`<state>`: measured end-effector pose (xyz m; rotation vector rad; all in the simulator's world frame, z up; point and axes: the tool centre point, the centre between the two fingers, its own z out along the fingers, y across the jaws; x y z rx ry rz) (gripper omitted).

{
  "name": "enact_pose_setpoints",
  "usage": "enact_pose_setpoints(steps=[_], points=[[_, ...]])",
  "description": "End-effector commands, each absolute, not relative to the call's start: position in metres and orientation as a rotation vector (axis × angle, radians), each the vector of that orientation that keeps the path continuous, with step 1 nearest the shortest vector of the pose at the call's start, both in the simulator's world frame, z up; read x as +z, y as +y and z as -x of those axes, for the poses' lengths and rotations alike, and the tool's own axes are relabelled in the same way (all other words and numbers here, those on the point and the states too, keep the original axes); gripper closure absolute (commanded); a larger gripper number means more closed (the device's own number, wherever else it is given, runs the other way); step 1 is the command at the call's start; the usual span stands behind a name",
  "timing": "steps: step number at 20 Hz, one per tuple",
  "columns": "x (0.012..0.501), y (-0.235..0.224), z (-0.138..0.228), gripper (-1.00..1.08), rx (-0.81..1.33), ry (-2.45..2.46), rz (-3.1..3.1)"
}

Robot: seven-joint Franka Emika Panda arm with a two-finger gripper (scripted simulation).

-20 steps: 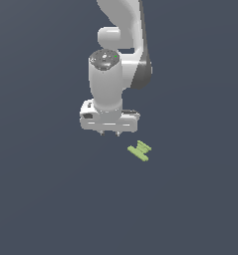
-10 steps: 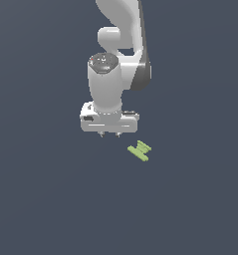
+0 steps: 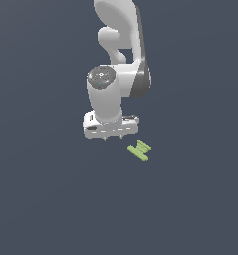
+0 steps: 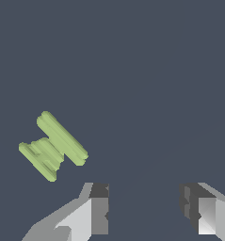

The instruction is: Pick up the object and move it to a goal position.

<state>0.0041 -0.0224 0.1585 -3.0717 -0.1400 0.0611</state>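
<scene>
Arm's (image 3: 121, 45) upper links beyond exterior view's edge

Arm (image 3: 118, 55): glossy white, rounded cylindrical links, with a dark grey band at one joint on the exterior view's right. Wrist cap (image 3: 101, 76): flat grey disc with small pale dots and a faint blue mark near the lower edge. Hand block (image 3: 110, 127): white, boxy, wide, with small dark slots along its face. Gripper (image 4: 144, 207): two fingers (image 4: 97, 209), each light grey to white on the outer side with a darker grey inner pad; faceted, angular shapes. No cables or lettering can be made out.
</scene>
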Motion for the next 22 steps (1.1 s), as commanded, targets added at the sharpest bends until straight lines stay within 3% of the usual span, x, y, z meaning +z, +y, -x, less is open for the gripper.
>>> enact_pose_setpoints(steps=[1, 22], points=[[0.149, -0.018, -0.004, -0.2, 0.083, -0.208, 3.04], [0.077, 0.027, -0.004, -0.2, 0.122, -0.738, 2.621]])
